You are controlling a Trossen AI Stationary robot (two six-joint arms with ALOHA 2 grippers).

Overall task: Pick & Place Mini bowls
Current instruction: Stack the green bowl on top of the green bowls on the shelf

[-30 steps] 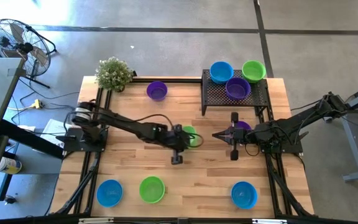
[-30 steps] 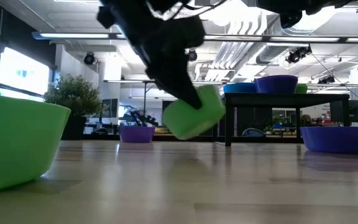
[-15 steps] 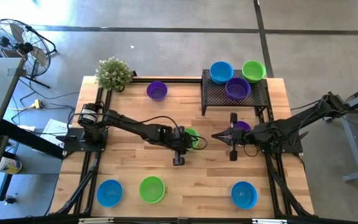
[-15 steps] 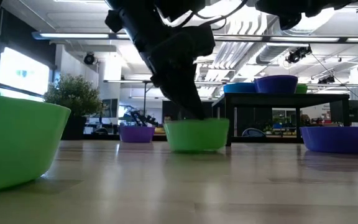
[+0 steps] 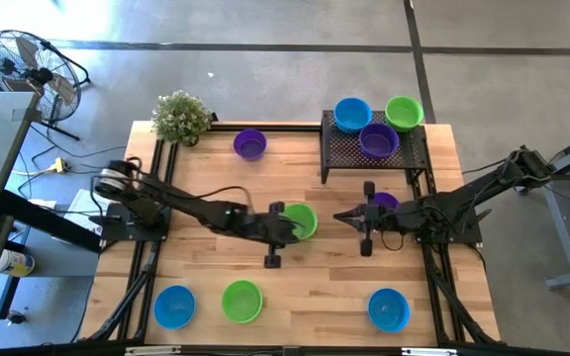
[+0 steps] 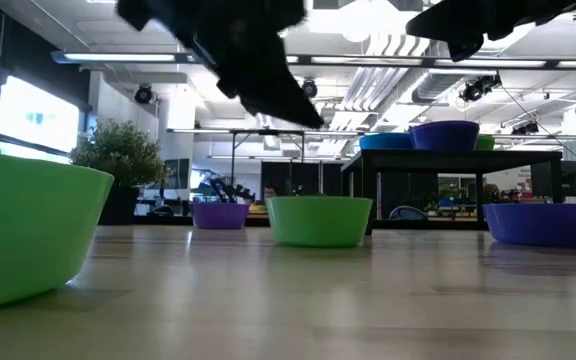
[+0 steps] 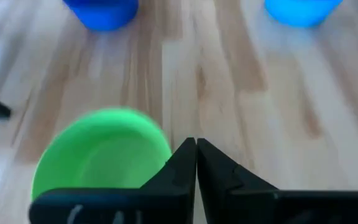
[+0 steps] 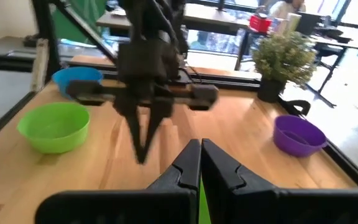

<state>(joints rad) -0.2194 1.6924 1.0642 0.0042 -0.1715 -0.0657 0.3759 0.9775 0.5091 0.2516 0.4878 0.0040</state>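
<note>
The left gripper (image 5: pixel 287 228) hangs over the middle of the tabletop (image 5: pixel 216 188) with its jaws together and nothing between them. A lime green bowl (image 5: pixel 301 221) sits upright on the wood just beside and below those jaws, apart from them, so it looks released there on purpose, mouth up. The right gripper (image 5: pixel 342 217) faces it from the other side of that bowl, jaws also together and empty; a purple bowl (image 5: pixel 385 202) rests on the tabletop behind those jaws, under the arm.

Three bowls, blue (image 5: pixel 351 114), green (image 5: pixel 404 112) and purple (image 5: pixel 378 139), stand on the black mesh stand (image 5: pixel 404 156) well beyond the right jaws, probably the collecting place. More bowls wait on the tabletop: another purple one (image 5: pixel 250 144) near the potted plant (image 5: pixel 180 117), and blue (image 5: pixel 174 306), green (image 5: pixel 241 301) and blue (image 5: pixel 388 309) ones along the near edge, well apart from both jaws. The middle bowl seems placed for a handover.
</note>
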